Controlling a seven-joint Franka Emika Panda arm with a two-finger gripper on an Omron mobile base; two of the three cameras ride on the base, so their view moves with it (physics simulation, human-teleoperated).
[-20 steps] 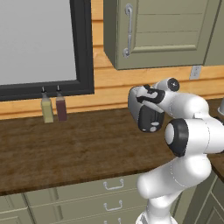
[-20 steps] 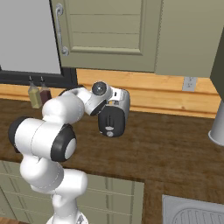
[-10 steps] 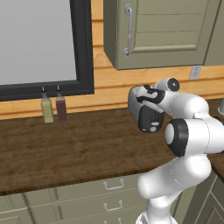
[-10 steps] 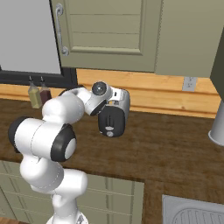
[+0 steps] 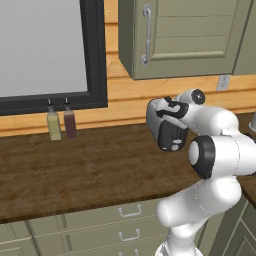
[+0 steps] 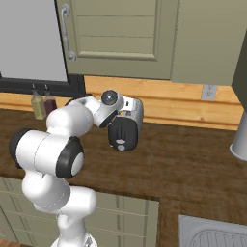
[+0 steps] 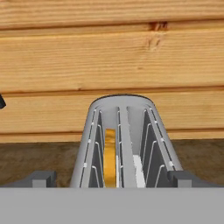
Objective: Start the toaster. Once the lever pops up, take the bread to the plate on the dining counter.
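A silver toaster (image 5: 165, 127) with a dark end face stands on the wood counter (image 5: 90, 170) near the wall; it also appears in the right base view as the toaster (image 6: 126, 126). The arm's wrist is folded down over its top. From the hand, I look along the toaster's two slots. The bread (image 7: 110, 158), a golden slice, stands in the left slot. My gripper (image 7: 113, 178) is open, its fingertips (image 7: 42, 178) wide apart on either side of the toaster's near end, holding nothing. The plate and the dining counter are out of view.
Two bottles (image 5: 53, 125) (image 5: 70, 124) stand against the wall under the dark window frame. A wall cabinet (image 5: 185, 35) hangs above the toaster. A grey vessel (image 6: 240, 140) stands at the right, a sink (image 6: 212, 234) at the lower right. Drawers (image 5: 125, 220) lie below the counter.
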